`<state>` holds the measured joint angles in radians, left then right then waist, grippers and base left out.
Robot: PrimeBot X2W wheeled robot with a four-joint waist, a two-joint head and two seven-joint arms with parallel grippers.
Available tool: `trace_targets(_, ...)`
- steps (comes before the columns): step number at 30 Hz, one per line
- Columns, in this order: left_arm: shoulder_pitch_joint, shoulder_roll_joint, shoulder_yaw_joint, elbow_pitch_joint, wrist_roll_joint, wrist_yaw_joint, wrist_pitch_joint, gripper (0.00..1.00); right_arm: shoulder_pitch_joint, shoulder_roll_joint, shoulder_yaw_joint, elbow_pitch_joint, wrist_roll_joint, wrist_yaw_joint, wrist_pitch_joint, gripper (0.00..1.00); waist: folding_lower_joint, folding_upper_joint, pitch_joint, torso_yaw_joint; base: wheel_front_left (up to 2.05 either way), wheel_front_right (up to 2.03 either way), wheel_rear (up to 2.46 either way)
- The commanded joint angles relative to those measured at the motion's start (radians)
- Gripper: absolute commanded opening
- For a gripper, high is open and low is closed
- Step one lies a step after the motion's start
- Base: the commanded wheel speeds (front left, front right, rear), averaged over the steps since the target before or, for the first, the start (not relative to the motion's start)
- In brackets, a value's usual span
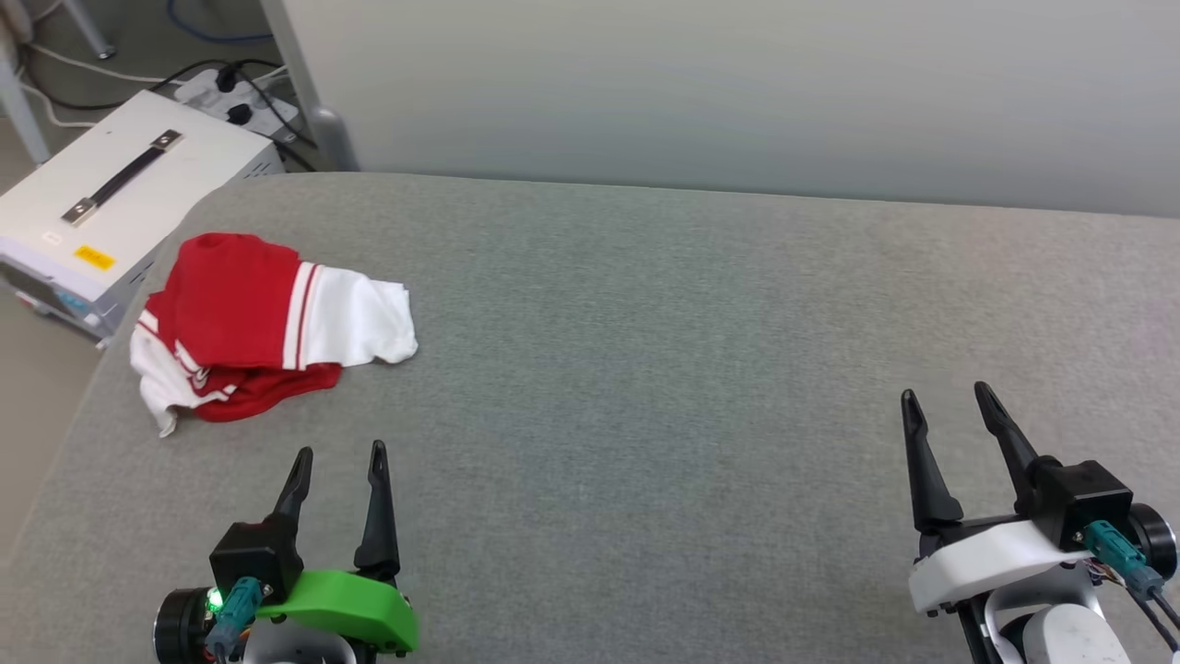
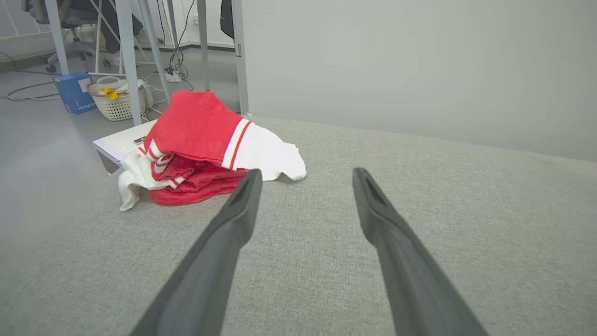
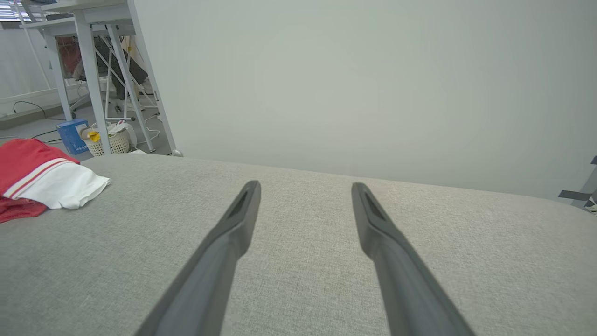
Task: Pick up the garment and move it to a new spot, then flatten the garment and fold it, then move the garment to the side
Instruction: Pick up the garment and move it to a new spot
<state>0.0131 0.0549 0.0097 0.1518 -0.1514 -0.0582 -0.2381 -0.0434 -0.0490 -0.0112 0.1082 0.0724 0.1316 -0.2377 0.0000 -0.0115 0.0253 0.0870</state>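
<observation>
Garment [image 1: 249,323]: red and white, crumpled in a heap at the left of the head view, near the edge of the grey padded surface [image 1: 691,369]; not yet picked up. Left gripper [image 1: 341,450]: lower left, jaws wide, empty, just short of the heap, probably staged to reach it. Right gripper [image 1: 947,392]: lower right, wide, empty, well apart.

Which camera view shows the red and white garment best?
The left wrist view: the garment lies near, with folds and striped trim plain. The head view shows it whole but smaller; the right wrist view cuts it off at the edge.
</observation>
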Motion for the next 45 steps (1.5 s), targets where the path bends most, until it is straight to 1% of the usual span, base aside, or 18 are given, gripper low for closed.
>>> trace_targets(1, -0.015, -0.004, 0.004, 0.005, -0.006, -0.006, -0.011, 1.00, -0.005, -0.001, 0.006, 0.006, 0.009, -0.001, -0.011, 1.00, 0.0000, 0.0109, -0.006, 0.043, 0.00, 0.00, 0.00)
trace_targets(11, -0.008, -0.005, 0.020, 0.012, -0.005, -0.014, -0.024, 1.00, 0.000, -0.001, 0.050, 0.022, 0.025, -0.001, -0.024, 1.00, 0.0000, 0.0115, -0.019, 0.173, 0.00, 0.00, 0.00)
trace_targets(18, -0.006, -0.005, 0.015, 0.011, -0.002, -0.021, -0.024, 1.00, 0.002, -0.001, 0.058, 0.019, 0.032, -0.001, -0.024, 1.00, 0.0000, 0.0115, -0.025, 0.239, 0.00, 0.00, 0.00)
trace_targets(23, -0.002, -0.005, 0.009, 0.014, -0.011, -0.024, -0.024, 1.00, 0.004, -0.001, 0.059, 0.020, 0.033, -0.001, -0.024, 1.00, 0.0000, 0.0115, -0.026, 0.274, 0.00, 0.00, 0.00)
trace_targets(34, 0.002, -0.005, 0.010, 0.009, 0.000, -0.030, -0.024, 1.00, 0.007, -0.001, 0.070, 0.020, 0.037, -0.001, -0.024, 1.00, 0.0000, 0.0115, -0.031, 0.306, 0.00, 0.00, 0.00)
trace_targets(40, 0.008, -0.005, 0.009, 0.006, -0.002, -0.030, -0.024, 1.00, 0.006, -0.001, 0.079, 0.020, 0.035, -0.001, -0.024, 1.00, 0.0000, 0.0115, -0.026, 0.299, 0.00, 0.00, 0.00)
trace_targets(45, 0.002, -0.005, 0.005, 0.021, -0.027, -0.033, -0.024, 1.00, -0.005, -0.001, 0.079, 0.018, 0.028, -0.001, -0.024, 1.00, 0.0000, 0.0115, -0.003, 0.274, 0.00, 0.00, 0.00)
